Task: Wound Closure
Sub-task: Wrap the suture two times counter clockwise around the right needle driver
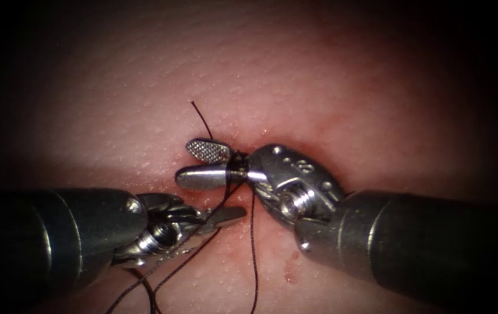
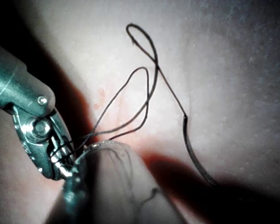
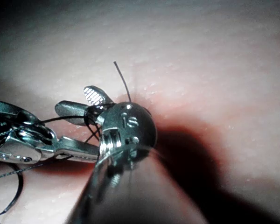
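— What do the tools hold?
— The right tool (image 1: 202, 164) has its jaws spread, thread (image 1: 253, 244) wound round their base; the left tool (image 1: 225, 216) pinches the thread.
— And the needle?
— The needle (image 2: 196, 154) lies flat on the tissue (image 1: 330, 75), well apart from the cut (image 1: 243, 131).

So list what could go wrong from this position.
The right tool has its jaws open with thread wound round their base; closing could snag or fray it. The left tool grips thread close beside those loops, so a pull might tangle strands. The short thread end above the jaws could slip loose.
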`<state>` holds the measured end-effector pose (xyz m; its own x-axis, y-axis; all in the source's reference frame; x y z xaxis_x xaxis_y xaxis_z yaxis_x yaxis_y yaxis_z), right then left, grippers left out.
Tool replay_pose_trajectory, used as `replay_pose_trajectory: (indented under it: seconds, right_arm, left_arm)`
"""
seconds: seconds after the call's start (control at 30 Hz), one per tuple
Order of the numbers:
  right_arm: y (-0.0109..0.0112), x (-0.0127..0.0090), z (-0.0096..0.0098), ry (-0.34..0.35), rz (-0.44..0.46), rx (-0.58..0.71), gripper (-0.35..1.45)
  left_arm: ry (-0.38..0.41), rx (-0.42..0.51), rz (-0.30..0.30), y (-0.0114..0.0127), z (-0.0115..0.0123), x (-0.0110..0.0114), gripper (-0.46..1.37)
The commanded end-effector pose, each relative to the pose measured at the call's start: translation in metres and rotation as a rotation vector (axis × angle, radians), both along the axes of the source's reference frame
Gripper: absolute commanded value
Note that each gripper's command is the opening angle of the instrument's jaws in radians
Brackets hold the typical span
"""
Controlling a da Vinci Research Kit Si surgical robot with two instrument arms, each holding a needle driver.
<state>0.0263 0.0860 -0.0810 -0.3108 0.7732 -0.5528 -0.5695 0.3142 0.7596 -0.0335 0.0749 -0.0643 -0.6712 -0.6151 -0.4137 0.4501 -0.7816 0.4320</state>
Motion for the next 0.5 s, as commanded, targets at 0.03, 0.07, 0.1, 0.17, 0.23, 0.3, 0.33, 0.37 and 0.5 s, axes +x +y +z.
replay_pose_trajectory:
  seconds: [0.03, 0.07, 0.1, 0.17, 0.23, 0.3, 0.33, 0.37, 0.5]
  right_arm:
    - [-0.0001, -0.0002, 0.0000, -0.015, 0.018, 0.001, 0.86]
    - [-0.0002, -0.0004, 0.0000, -0.028, 0.032, 0.002, 0.85]
    - [-0.0002, -0.0005, 0.0000, -0.035, 0.039, 0.003, 0.85]
    - [-0.0002, -0.0007, 0.0001, -0.052, 0.058, 0.004, 0.86]
    - [-0.0003, -0.0010, 0.0003, -0.069, 0.075, 0.003, 0.86]
    - [-0.0004, -0.0011, 0.0005, -0.093, 0.089, -0.008, 0.86]
    - [-0.0004, -0.0011, 0.0006, -0.103, 0.094, -0.012, 0.86]
    - [-0.0005, -0.0011, 0.0006, -0.113, 0.104, -0.012, 0.86]
    - [-0.0007, -0.0012, 0.0005, -0.166, 0.140, -0.025, 0.84]
  left_arm:
    - [0.000, 0.010, -0.011, 0.0000, -0.0001, -0.0001, -0.35]
    - [-0.003, 0.014, -0.018, 0.0000, -0.0002, -0.0001, -0.35]
    - [-0.002, 0.014, -0.027, 0.0000, -0.0003, -0.0001, -0.35]
    - [-0.005, 0.017, -0.041, 0.0000, -0.0004, -0.0001, -0.35]
    - [-0.011, 0.018, -0.059, 0.0002, -0.0007, -0.0001, -0.35]
    - [-0.013, 0.017, -0.078, 0.0003, -0.0008, 0.0000, -0.35]
    - [-0.013, 0.017, -0.078, 0.0003, -0.0008, 0.0000, -0.35]
    - [-0.013, 0.017, -0.078, 0.0004, -0.0008, 0.0000, -0.35]
    - [-0.010, 0.013, -0.080, 0.0003, -0.0008, 0.0002, -0.35]
